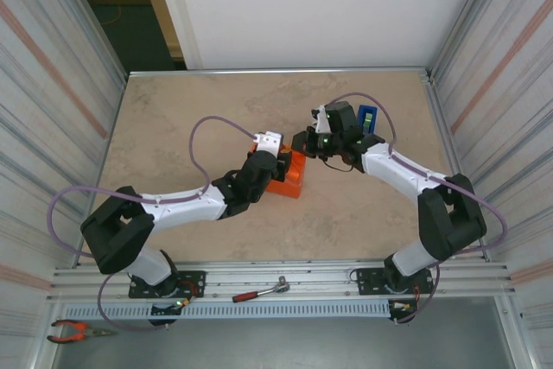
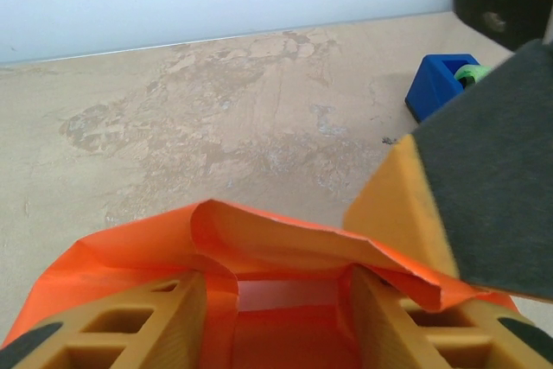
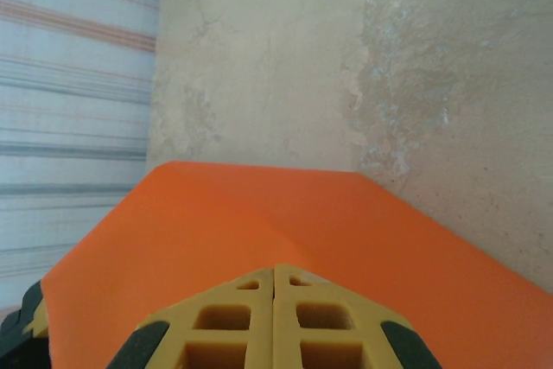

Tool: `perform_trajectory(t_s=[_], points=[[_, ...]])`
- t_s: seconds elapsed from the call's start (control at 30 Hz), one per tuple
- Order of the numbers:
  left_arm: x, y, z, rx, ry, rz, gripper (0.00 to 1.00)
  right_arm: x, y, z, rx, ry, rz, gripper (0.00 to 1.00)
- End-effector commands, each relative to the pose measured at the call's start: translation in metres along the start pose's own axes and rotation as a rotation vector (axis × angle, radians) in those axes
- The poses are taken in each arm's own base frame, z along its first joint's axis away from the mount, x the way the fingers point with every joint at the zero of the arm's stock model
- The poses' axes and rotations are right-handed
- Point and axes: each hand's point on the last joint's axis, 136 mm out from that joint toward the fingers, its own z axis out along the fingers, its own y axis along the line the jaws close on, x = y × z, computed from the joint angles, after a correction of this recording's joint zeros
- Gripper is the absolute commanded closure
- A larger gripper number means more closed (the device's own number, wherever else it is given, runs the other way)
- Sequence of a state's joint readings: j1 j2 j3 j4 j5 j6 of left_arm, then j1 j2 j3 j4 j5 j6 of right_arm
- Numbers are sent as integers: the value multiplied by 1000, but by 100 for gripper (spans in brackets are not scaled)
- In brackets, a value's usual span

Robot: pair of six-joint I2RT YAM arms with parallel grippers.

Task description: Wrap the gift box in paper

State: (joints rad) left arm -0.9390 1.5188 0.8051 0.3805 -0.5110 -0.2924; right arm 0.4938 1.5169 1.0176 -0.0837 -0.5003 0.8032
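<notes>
While the paper (image 1: 289, 176) lay mid-counter, bundled round the hidden box, the left gripper (image 2: 289, 300) straddled its far fold, jaws spread; the right gripper (image 3: 275, 300), jaws closed, pressed its far-right end.

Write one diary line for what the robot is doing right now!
stage: folding paper | left gripper: open around fold | right gripper: shut, on paper | tape dispenser: untouched

Table (image 1: 216, 118), beige, mottled; paper (image 1: 290, 175), orange, folded into a block at centre; left gripper (image 1: 275, 149) on its far side; right gripper (image 1: 304, 143) beside its far-right corner; blue tape dispenser (image 1: 368, 118) behind the right arm; ratchet wrench (image 1: 259, 291) on the front rail; pliers (image 1: 73, 331), orange-handled, lower left.
</notes>
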Motion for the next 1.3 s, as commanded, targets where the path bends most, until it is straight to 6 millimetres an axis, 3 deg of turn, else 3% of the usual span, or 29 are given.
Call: perform_trajectory(t_s=[0.0, 0.3, 0.47, 0.57, 0.7, 0.87, 0.93, 1.07, 1.27], points=[[115, 28, -3, -76, 344, 89, 52, 19, -4, -14, 54, 31, 10, 100], [118, 27, -4, -70, 347, 80, 53, 38, -13, -15, 107, 53, 14, 100], [100, 20, -8, -42, 327, 62, 52, 54, -32, -9, 137, 74, 34, 100], [76, 13, -13, 16, 310, 34, 51, 59, -42, -8, 155, 75, 41, 100], [25, 10, -23, 134, 276, -84, 49, 64, -50, -7, 172, 75, 46, 100], [-51, 22, -36, 268, 223, -204, 46, 66, -55, -6, 181, 76, 44, 100], [-68, 28, -34, 304, 228, -224, 46, 66, -56, -5, 183, 76, 40, 100], [-74, 46, -14, 314, 282, -211, 46, 67, -58, -3, 185, 78, 37, 100], [-52, 64, 28, 348, 389, -227, 55, 72, -62, -3, 196, 83, 35, 100]])
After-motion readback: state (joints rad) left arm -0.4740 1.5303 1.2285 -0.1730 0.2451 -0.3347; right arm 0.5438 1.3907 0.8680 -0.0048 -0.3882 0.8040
